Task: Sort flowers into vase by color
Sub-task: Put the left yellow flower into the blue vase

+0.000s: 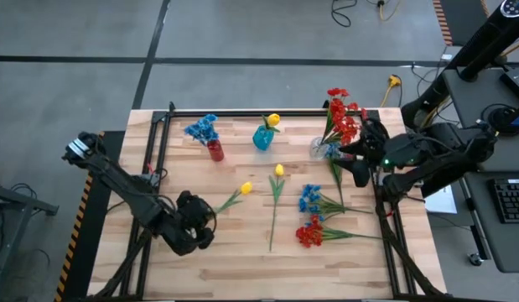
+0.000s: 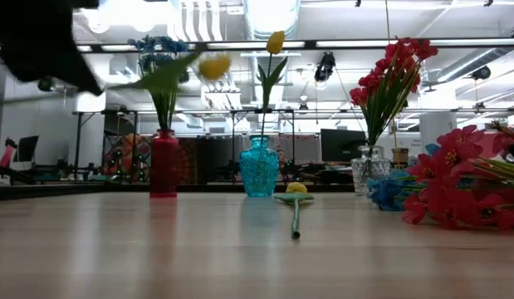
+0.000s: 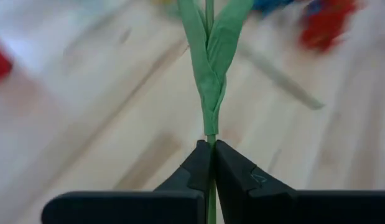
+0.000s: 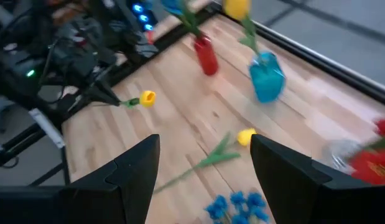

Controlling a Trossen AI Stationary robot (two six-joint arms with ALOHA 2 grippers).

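Observation:
My left gripper [image 1: 207, 216] is shut on the stem of a yellow flower [image 1: 246, 188] near the table's front left. The flower also shows in the low view [image 2: 213, 65] and the right wrist view [image 4: 147, 98]. My right gripper [image 1: 355, 164] is open and empty [image 4: 204, 162] beside the clear vase [image 1: 319, 148], which holds red flowers [image 1: 343, 113]. A red vase [image 1: 215, 150] holds blue flowers. A teal vase [image 1: 262, 137] holds a yellow flower. Another yellow flower [image 1: 278, 170], a blue spray [image 1: 309, 199] and a red spray [image 1: 309, 232] lie flat on the table. My left gripper pinches the thin green stem [image 3: 210, 142] between its two fingers, just below the leaves [image 3: 211, 62]. The fingers lie along the stem. The flower sticks out beyond the fingertips toward the table's right, bloom [image 1: 246, 188] foremost, lifted clear of the table.
Black frame rails run along the table's far edge [image 1: 242, 111] and down both sides. Bare wood [image 1: 234, 260] lies at the front centre. The loose flowers lie right of centre, between the two arms.

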